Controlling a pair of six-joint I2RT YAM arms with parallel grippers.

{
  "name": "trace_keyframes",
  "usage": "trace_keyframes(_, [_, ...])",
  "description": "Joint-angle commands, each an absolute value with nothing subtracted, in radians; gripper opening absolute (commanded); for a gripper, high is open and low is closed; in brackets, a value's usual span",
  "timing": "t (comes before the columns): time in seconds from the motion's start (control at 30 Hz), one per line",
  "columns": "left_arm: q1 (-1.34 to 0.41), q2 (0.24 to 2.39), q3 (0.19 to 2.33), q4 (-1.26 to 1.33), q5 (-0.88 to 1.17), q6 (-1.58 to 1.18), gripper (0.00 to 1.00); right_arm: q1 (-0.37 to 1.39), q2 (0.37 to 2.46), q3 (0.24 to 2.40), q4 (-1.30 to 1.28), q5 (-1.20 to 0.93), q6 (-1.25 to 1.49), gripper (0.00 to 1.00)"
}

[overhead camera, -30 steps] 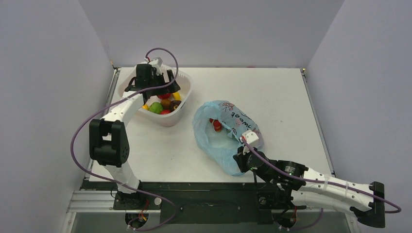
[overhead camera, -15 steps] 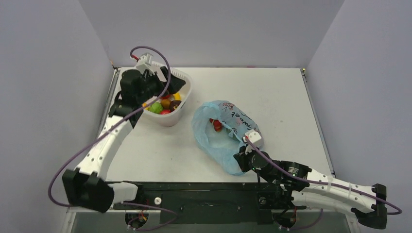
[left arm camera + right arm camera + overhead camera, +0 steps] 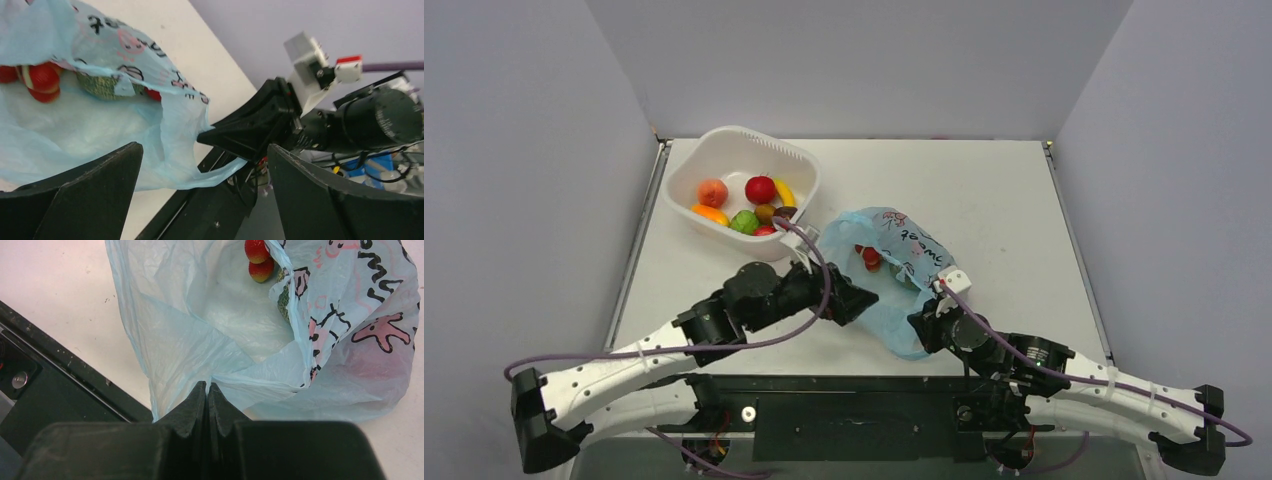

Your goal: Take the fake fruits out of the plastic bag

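Note:
The light-blue plastic bag (image 3: 894, 270) lies in the middle of the table with its mouth facing left and toward me. Inside it I see a bunch of red-orange balls (image 3: 257, 260) and a dark green ribbed gourd (image 3: 102, 85), partly under the film. My right gripper (image 3: 207, 387) is shut on the bag's near rim (image 3: 921, 325). My left gripper (image 3: 204, 150) is open just outside the bag's mouth (image 3: 859, 300), nothing between its fingers. A red apple (image 3: 760, 189) and a yellow banana piece (image 3: 784, 192) lie in the tub.
A white rigid tub (image 3: 724, 140) stands at the back left, holding several small fruit pieces. The black base rail (image 3: 854, 400) runs along the near table edge, just under the bag's near side. Grey walls close in left, right and behind.
My left arm has swung from over the tub up and across to the bag's near left side, jaws still open. The right gripper has kept its hold on the bag's rim.

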State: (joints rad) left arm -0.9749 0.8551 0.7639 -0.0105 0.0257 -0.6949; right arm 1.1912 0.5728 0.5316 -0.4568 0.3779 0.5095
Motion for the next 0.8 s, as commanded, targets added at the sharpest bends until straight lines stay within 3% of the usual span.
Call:
trace_keyframes(0.0, [-1.165, 0.965, 0.797, 0.026, -0.231, -0.658, 0.93, 1.195, 0.581, 0.533, -0.425, 0.395, 0.510, 0.00])
trace_keyframes(0.27, [-1.203, 1.270, 0.855, 0.119, -0.374, -0.801, 0.71, 1.196, 0.546, 0.523, -0.419, 0.377, 0.505, 0.00])
trace_keyframes(0.5, [-1.193, 1.389, 0.866, 0.150, -0.496, -0.867, 0.38, 1.198, 0.538, 0.522, -0.416, 0.366, 0.502, 0.00])
trace_keyframes(0.77, [-1.164, 1.526, 0.978, 0.088, -0.625, -0.872, 0.28, 1.201, 0.523, 0.516, -0.415, 0.368, 0.502, 0.00])
